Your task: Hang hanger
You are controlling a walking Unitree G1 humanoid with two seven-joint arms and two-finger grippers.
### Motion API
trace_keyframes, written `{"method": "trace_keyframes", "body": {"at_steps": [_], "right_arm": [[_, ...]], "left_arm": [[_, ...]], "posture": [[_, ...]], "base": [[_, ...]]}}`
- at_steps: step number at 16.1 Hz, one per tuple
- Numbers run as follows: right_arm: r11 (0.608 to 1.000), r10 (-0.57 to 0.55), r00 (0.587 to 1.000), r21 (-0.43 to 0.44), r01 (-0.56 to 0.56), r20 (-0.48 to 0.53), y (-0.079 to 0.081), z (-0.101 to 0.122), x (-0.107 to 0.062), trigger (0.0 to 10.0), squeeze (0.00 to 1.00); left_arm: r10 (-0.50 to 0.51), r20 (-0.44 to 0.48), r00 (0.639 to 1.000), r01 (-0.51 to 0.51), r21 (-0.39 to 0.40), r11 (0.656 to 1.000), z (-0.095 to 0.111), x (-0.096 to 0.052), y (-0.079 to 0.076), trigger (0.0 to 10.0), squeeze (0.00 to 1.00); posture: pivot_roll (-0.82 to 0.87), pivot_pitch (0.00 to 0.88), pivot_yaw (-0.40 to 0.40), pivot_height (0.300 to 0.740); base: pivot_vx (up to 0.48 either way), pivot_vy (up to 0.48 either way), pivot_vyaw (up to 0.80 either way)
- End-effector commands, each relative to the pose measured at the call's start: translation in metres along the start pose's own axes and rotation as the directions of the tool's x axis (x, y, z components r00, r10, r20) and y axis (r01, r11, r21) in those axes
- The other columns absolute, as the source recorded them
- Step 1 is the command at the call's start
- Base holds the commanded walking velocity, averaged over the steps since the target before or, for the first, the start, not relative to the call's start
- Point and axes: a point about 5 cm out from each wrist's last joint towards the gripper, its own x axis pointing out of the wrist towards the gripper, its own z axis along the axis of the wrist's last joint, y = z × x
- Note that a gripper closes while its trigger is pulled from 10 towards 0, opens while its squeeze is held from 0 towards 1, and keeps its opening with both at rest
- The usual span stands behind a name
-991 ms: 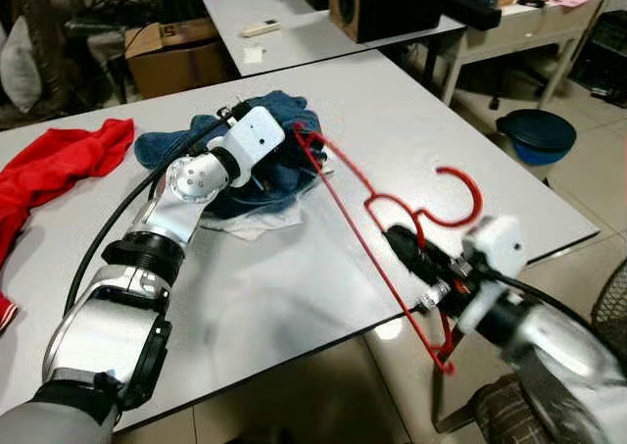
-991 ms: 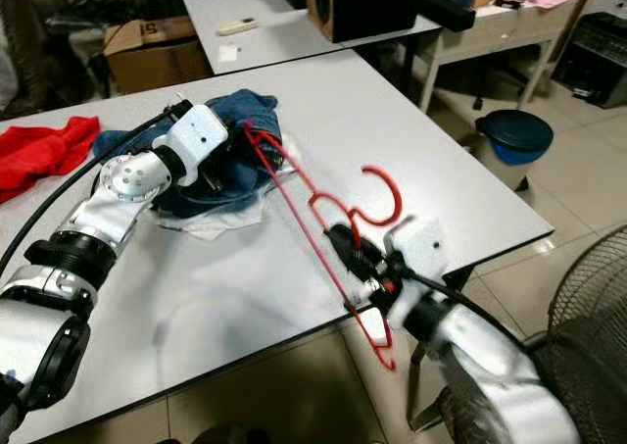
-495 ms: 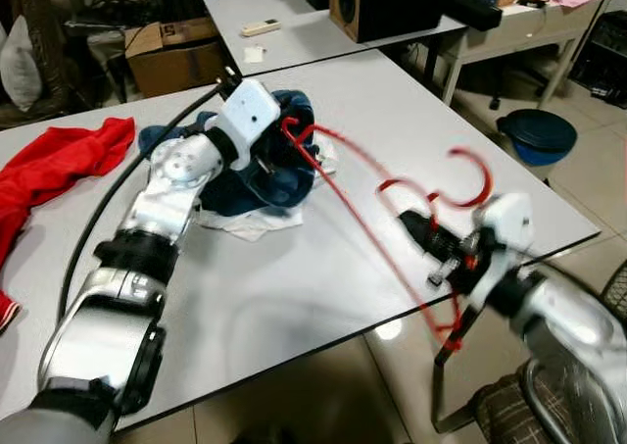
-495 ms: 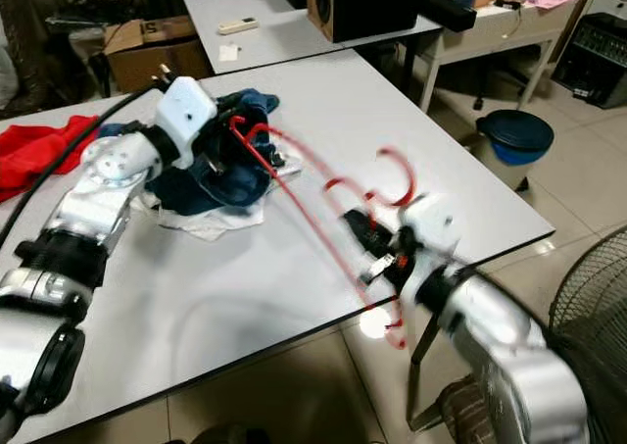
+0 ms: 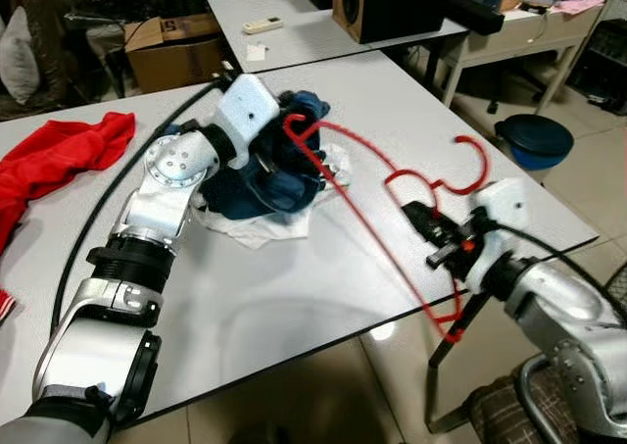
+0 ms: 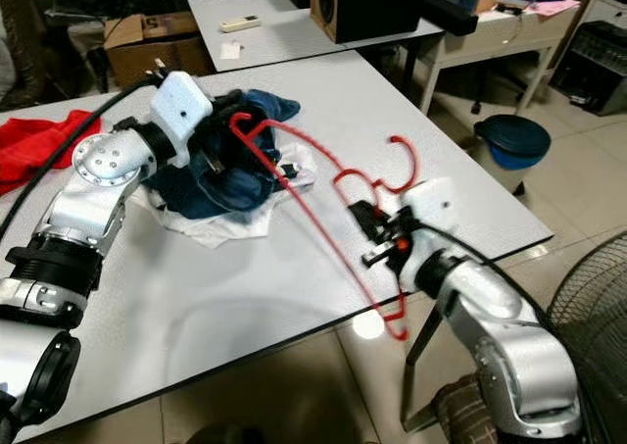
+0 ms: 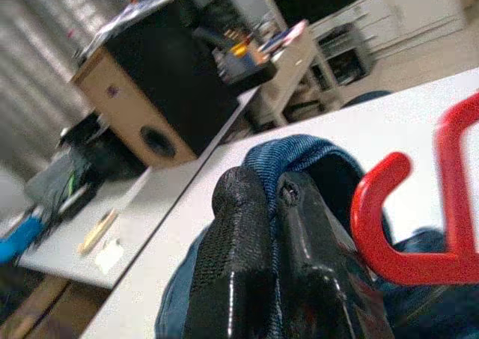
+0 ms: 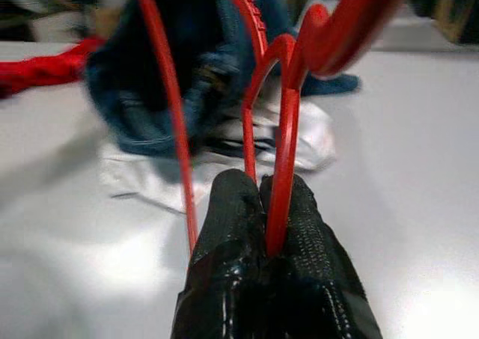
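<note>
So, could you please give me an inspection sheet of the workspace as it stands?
Surface: white table, glossy.
Job's things: red hanger slanting over the table edge; blue garment bunched at its far end.
Clutter: red cloth; white cloth under the garment.
Grippers: left gripper shut on garment; right gripper shut on hanger.
Cables: black cable along the left arm.
Surroundings: speaker, cardboard box, blue bin.

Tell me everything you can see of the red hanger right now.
The red hanger looks like thin plastic: a hook, a looped neck and long slim arms. It is lifted off the white table, slanting from the blue garment toward the table's front edge, its low end hanging past that edge. The right gripper is shut on the neck just below the hook; the far end is just outside the garment that the left gripper pinches.
</note>
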Motion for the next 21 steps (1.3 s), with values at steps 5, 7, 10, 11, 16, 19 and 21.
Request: {"method": "trace_keyframes", "body": {"at_steps": [5,7,10,11,16,19,21], "right_arm": [[0.973,0.225,0.973,-0.056,-0.222,0.059,0.018,0.017,-0.030,10.0,0.00],[0.981,0.165,0.986,-0.094,-0.167,-0.034,0.005,0.010,-0.042,10.0,0.00],[0.985,0.107,0.990,-0.129,-0.118,-0.087,-0.012,0.012,-0.066,10.0,0.00],[0.984,0.108,0.990,-0.133,-0.119,-0.091,-0.013,0.013,-0.068,10.0,0.00],[0.996,0.046,0.993,-0.071,-0.054,-0.109,-0.014,0.004,-0.048,10.0,0.00],[1.000,0.010,0.997,-0.014,-0.011,-0.079,-0.013,0.000,-0.028,10.0,0.00],[0.996,-0.079,0.992,0.023,0.081,-0.095,-0.022,-0.004,-0.009,10.0,0.00]], "left_arm": [[-0.066,-0.006,0.998,0.065,-0.089,0.994,-0.008,0.008,-0.014,0.0,0.00],[-0.078,-0.028,0.997,0.075,-0.120,0.990,-0.015,0.008,-0.017,0.0,0.00],[-0.071,-0.061,0.996,0.063,-0.123,0.990,-0.021,0.006,-0.014,0.0,0.00],[-0.068,-0.064,0.996,0.060,-0.123,0.991,-0.021,0.006,-0.014,0.0,0.00],[-0.087,0.008,0.996,0.088,-0.074,0.993,-0.002,0.011,-0.012,0.0,0.00],[-0.130,0.084,0.988,0.134,-0.044,0.990,0.017,0.014,-0.019,0.0,0.00],[-0.154,0.125,0.980,0.157,-0.014,0.988,0.029,0.014,-0.021,0.0,0.00]], "posture": [[-0.05,0.000,0.040,0.740],[-0.05,0.000,0.043,0.740],[-0.06,0.000,0.051,0.740],[-0.06,0.000,0.050,0.740],[-0.05,0.000,0.047,0.740],[-0.05,0.000,0.044,0.740],[-0.04,0.000,0.042,0.740]], "base": [[0.000,0.000,0.00],[0.000,0.000,0.00],[0.000,0.000,0.00],[0.000,0.000,0.00],[0.000,0.000,0.00],[0.000,0.000,0.00],[0.000,0.000,0.00]]}}
